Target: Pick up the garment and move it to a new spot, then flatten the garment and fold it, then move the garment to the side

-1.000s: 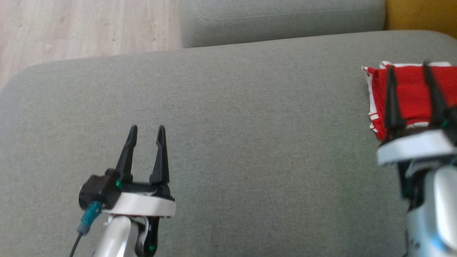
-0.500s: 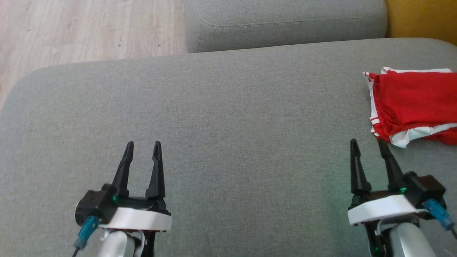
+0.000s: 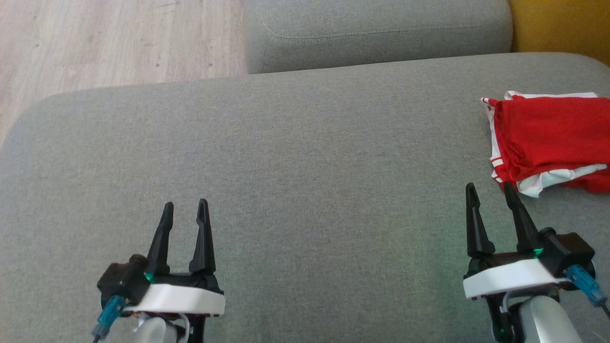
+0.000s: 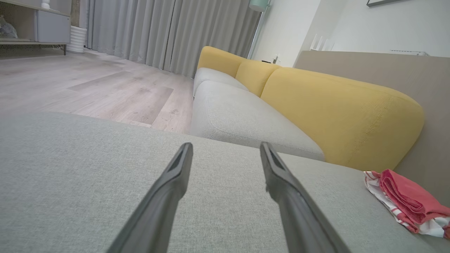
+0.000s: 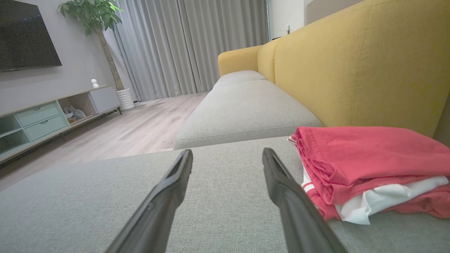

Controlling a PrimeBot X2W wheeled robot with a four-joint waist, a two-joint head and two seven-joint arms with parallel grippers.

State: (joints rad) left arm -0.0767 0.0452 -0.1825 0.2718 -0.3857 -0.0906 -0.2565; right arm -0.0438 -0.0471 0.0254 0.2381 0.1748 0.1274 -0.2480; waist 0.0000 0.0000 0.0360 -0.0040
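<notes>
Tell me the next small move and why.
Probably lower both arms to rest: the red-and-white garment lies folded at the right of the grey seat cushion, and the left gripper and right gripper both stand open, holding nothing, so nothing seems left to do.

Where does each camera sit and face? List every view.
Head view: on the head, looking down at the grey seat; left jaws lower left, right jaws lower right, open.
Left wrist view: on that wrist, along its open jaws toward the yellow backrest.
Right wrist view: on that wrist, along its open jaws, red garment to their right.
All share the garment.
</notes>
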